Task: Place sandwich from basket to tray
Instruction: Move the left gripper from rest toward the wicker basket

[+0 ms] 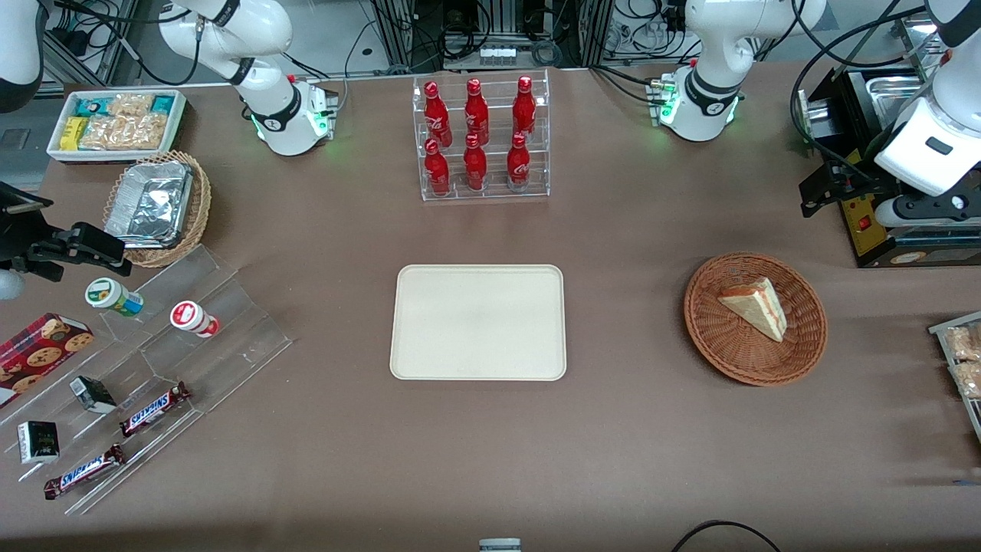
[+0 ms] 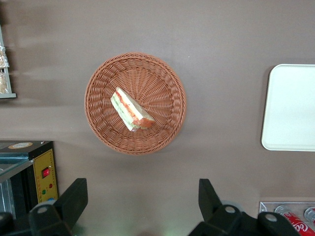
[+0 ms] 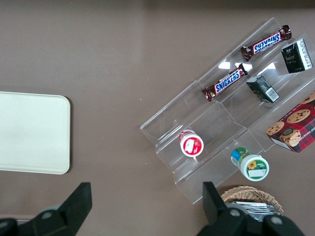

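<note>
- The tray (image 1: 478,322) is lying flat on the brown table (image 1: 613,445), nearest the front camera of the task's things, and serving here as the landmark.
- The basket (image 1: 755,319) is sitting well apart from the tray, toward the working arm's end of the table, at about the same nearness to the front camera as the tray.
- The sandwich (image 1: 756,307) is resting inside the basket, its pale bread face showing in the front view; in the left wrist view the sandwich (image 2: 131,109) is showing its red and green filling along the cut edge, with the basket (image 2: 167,73) ringing it and a corner of the tray (image 2: 290,108) off to one side.
- The gripper (image 2: 142,201) is hovering above the table, farther from the front camera than the basket and out toward the working arm's end from the tray; its fingers (image 2: 74,196) are standing spread wide with nothing between them.
- A clear rack of red bottles (image 1: 479,138) is standing farther from the front camera than the tray, roughly in line with it.
</note>
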Robot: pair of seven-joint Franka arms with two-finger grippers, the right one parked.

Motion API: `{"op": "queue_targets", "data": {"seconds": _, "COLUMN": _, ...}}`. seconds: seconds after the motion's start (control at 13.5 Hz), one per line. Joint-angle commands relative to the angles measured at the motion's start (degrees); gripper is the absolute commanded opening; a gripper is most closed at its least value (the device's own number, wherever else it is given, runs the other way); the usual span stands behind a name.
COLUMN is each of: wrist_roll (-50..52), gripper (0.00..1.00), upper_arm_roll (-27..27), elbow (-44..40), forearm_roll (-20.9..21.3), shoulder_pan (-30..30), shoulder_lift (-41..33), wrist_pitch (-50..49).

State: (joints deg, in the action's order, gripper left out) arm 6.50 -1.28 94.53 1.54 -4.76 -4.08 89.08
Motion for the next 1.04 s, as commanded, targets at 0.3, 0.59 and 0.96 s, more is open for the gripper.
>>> {"op": "queue_targets", "data": {"seconds": 0.3, "wrist_roll": 0.54, "gripper": 1.0, "upper_arm_roll": 0.58, "elbow": -0.31, "forearm_roll": 0.65, "shoulder_pan": 0.28, "shoulder_lift": 0.3, "wrist_pitch": -1.02}}
{"op": "queue_targets", "data": {"seconds": 0.59, "wrist_roll": 1.5, "gripper": 1.0, "upper_arm_roll": 2.07, "elbow": -0.13, "forearm_roll": 0.92, "shoulder_pan": 1.07, "shoulder_lift": 2.75, "wrist_pitch": -0.84}}
{"op": "queue_targets", "data": {"seconds": 0.96, "wrist_roll": 4.91, "gripper": 1.0, "upper_arm_roll": 3.92, "elbow": 5.03, "forearm_roll": 0.04, "shoulder_pan": 6.43, "shoulder_lift": 7.5, "wrist_pitch": 5.9}}
